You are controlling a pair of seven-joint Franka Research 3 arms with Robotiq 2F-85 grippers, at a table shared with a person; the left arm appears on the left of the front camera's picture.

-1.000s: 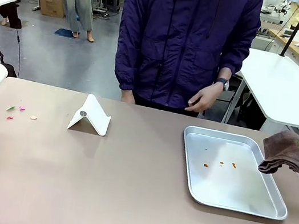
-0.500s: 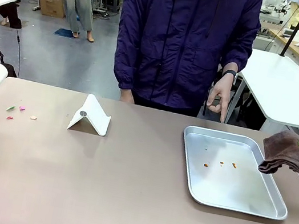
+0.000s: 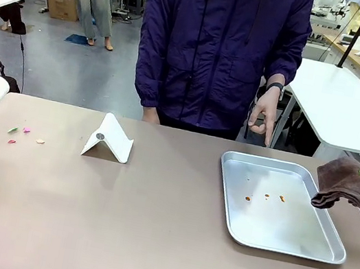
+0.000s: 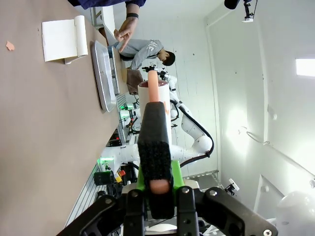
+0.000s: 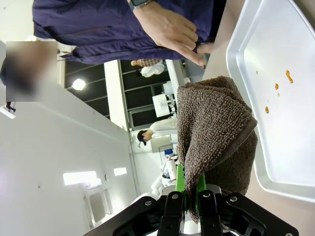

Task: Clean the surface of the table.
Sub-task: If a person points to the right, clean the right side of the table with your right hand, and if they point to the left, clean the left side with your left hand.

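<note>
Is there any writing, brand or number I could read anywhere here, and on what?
None can be read.
The white folded stand bears only a dark round mark, no letters.
The metal tray, brown cloth and table carry no print.

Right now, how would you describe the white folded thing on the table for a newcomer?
On the wide brownish table, look left of the silver tray, toward the far edge. The white stand sits there, folded like a tent with a small dark dot on its face, far bigger than the tiny coloured scraps to its left.
</note>
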